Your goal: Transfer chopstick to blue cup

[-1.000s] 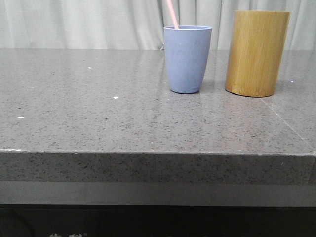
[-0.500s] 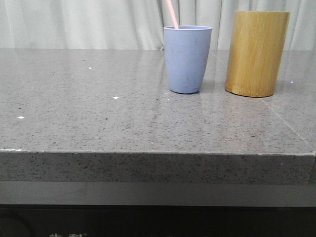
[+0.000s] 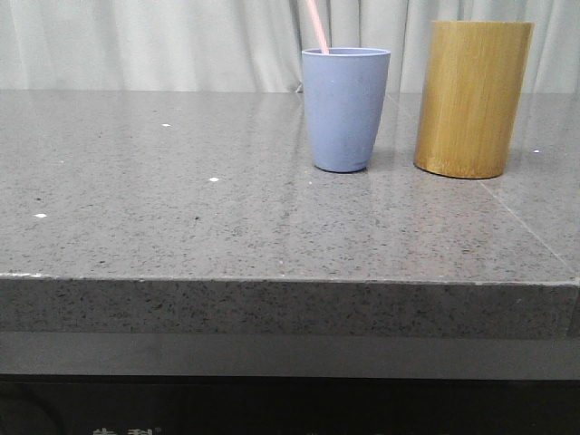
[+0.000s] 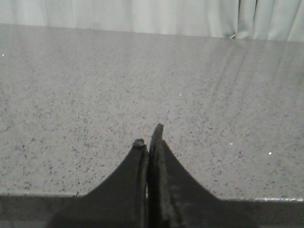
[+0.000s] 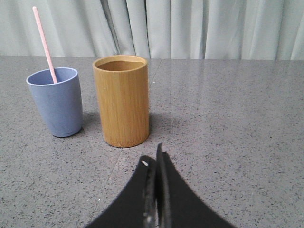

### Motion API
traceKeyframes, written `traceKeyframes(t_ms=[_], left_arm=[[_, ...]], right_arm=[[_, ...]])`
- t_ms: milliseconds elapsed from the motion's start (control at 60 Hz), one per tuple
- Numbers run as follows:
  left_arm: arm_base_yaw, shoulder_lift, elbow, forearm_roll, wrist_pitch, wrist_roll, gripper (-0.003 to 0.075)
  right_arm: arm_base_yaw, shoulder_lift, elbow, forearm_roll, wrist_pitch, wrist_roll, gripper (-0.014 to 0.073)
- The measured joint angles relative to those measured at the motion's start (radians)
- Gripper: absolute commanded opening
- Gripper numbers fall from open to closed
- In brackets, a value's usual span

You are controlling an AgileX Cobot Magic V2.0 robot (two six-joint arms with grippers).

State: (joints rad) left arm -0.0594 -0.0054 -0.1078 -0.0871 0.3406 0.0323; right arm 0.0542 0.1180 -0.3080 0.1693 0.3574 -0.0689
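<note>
The blue cup (image 3: 345, 109) stands upright on the grey table, right of centre in the front view. A pale pink chopstick (image 3: 315, 25) leans out of it, only its upper end showing. Both show in the right wrist view too, the cup (image 5: 56, 102) and the chopstick (image 5: 43, 42). My right gripper (image 5: 155, 161) is shut and empty, low over the table, short of the bamboo cylinder. My left gripper (image 4: 148, 137) is shut and empty over bare table. Neither gripper shows in the front view.
A taller yellow-brown bamboo cylinder (image 3: 471, 98) stands just right of the blue cup; its inside looks empty in the right wrist view (image 5: 121, 100). Pale curtains hang behind the table. The table's front edge (image 3: 290, 281) runs across the front view.
</note>
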Motion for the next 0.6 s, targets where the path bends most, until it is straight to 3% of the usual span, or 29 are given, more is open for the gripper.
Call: traceKeyframes(t_ms=[133,600], left_arm=[[0.002,0.000,0.107,-0.023,-0.089,0.000,-0.0019],[0.002,0.000,0.110,-0.041,-0.075,0.000,-0.0019]], right_arm=[[0.000,0.000,0.000,0.000,0.000,0.000,-0.0068],[0.000,0.000,0.000,0.000,0.000,0.000,-0.0068]])
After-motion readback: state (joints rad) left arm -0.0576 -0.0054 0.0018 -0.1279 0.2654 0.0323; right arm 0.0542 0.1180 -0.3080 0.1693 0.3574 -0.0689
